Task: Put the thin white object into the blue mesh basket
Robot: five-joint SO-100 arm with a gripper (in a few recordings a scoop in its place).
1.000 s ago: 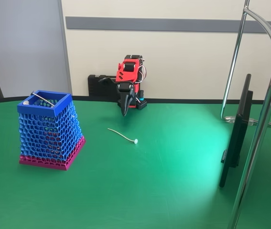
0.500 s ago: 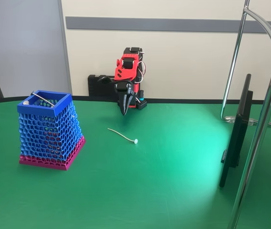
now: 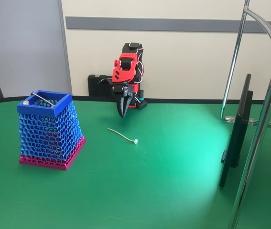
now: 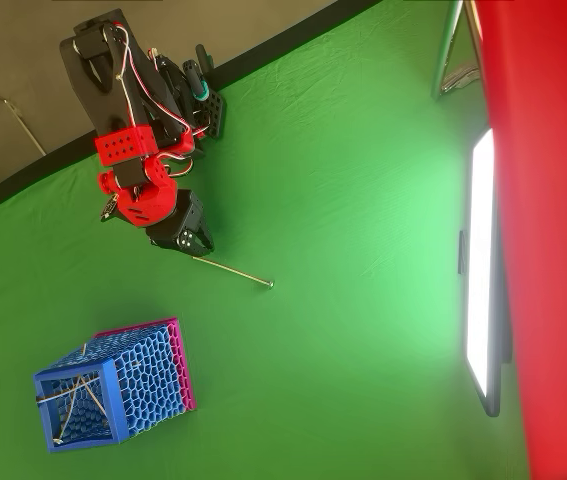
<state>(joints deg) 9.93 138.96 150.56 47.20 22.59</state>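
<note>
step: reaching | gripper [image 3: 122,113] pressed together, hung just behind thin white object [image 3: 122,135] on counter | next: spread, drop, pinch, carry to blue mesh basket [image 3: 49,129]

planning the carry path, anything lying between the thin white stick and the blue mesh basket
Nothing: in the fixed view only bare green table lies between the thin white knobbed stick and the blue honeycomb mesh basket; the overhead view agrees.

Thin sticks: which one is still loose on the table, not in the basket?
The thin white object lying flat on the green table, below the gripper. The other sticks lean inside the blue mesh basket, poking above its rim.
</note>
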